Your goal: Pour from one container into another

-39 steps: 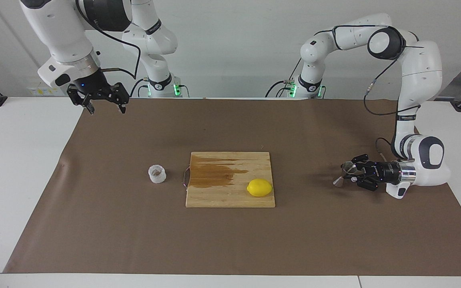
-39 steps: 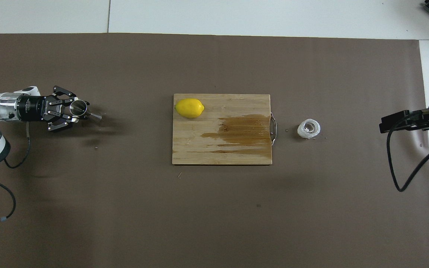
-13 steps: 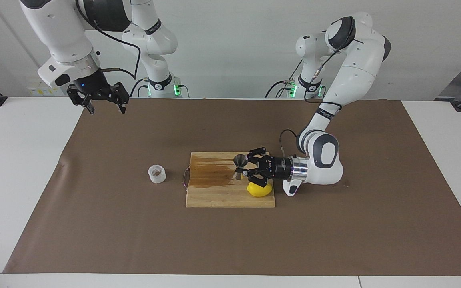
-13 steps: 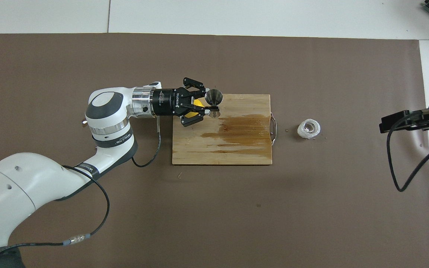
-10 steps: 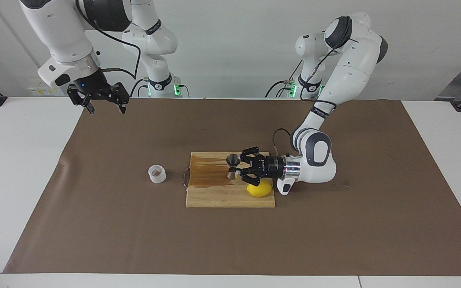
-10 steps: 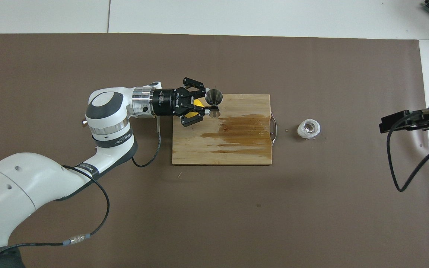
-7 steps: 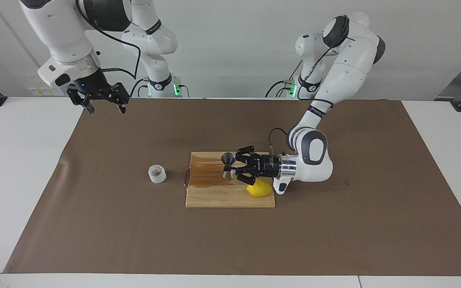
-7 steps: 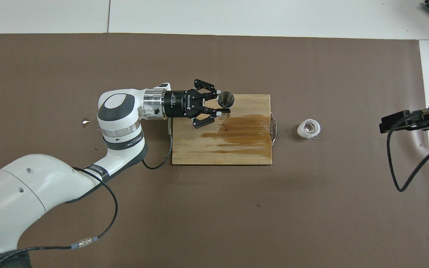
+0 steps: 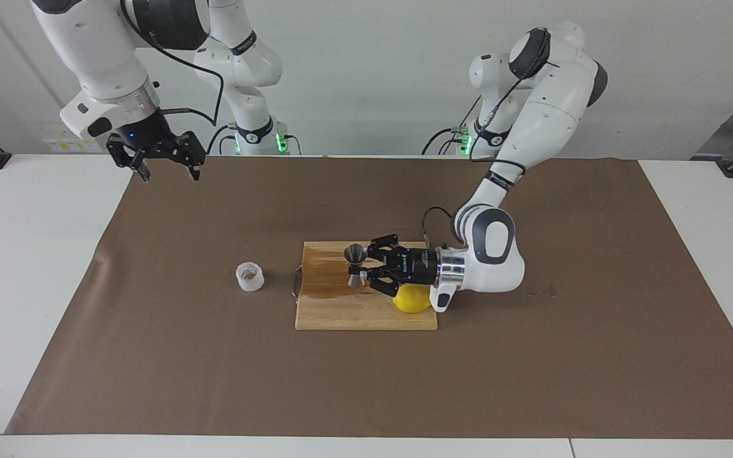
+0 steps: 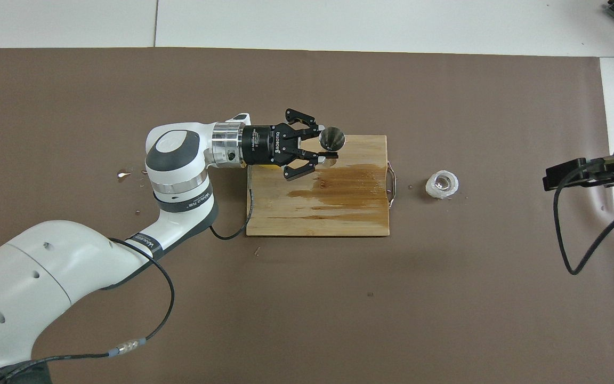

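My left gripper (image 9: 364,267) is shut on the steel hourglass jigger (image 9: 355,266) at its waist and holds it upright, low over the wooden cutting board (image 9: 366,316). In the overhead view the jigger (image 10: 332,139) and the left gripper (image 10: 323,146) are over the board's edge farthest from the robots. The small whitish ribbed cup (image 9: 249,277) stands on the brown paper beside the board's handle, toward the right arm's end; it also shows in the overhead view (image 10: 442,184). My right gripper (image 9: 168,172) is open and empty, raised over the right arm's end of the table, waiting.
A yellow lemon (image 9: 412,301) lies on the board under the left wrist. A brown wet stain (image 10: 349,184) covers the board's handle end. Small drops (image 10: 123,174) lie on the paper toward the left arm's end. Brown paper (image 9: 214,381) covers the table.
My left arm has carried the jigger from the left arm's end of the table over the lemon and on across the board toward the cup. The right arm and the cup have not moved.
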`<act>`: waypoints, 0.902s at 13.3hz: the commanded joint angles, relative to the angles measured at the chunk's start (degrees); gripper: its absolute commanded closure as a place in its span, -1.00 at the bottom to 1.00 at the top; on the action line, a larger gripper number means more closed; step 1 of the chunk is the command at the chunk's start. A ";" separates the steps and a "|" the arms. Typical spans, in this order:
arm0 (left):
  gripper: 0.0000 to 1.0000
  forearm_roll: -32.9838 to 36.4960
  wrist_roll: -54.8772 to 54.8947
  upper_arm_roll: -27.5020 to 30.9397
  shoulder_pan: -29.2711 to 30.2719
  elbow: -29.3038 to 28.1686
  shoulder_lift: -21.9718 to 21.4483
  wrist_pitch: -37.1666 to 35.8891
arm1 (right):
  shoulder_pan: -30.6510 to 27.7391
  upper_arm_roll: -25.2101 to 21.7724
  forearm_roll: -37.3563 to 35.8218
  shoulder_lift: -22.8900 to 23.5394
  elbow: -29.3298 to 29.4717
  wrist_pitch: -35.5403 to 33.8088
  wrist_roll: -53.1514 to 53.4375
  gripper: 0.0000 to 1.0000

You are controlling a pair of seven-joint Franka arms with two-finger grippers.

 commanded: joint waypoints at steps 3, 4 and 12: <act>1.00 7.13 -7.08 -1.50 -0.82 6.86 4.77 -1.86 | -0.39 0.36 -0.40 -0.22 -0.33 -0.29 1.21 -1.00; 1.00 8.79 -7.53 -1.68 -0.82 7.83 5.39 -2.73 | -0.39 0.36 -0.40 -0.22 -0.33 -0.29 1.21 -1.00; 1.00 14.00 -10.69 -1.77 -2.13 10.30 7.59 -3.62 | -0.39 0.36 -0.40 -0.22 -0.33 -0.29 1.21 -1.00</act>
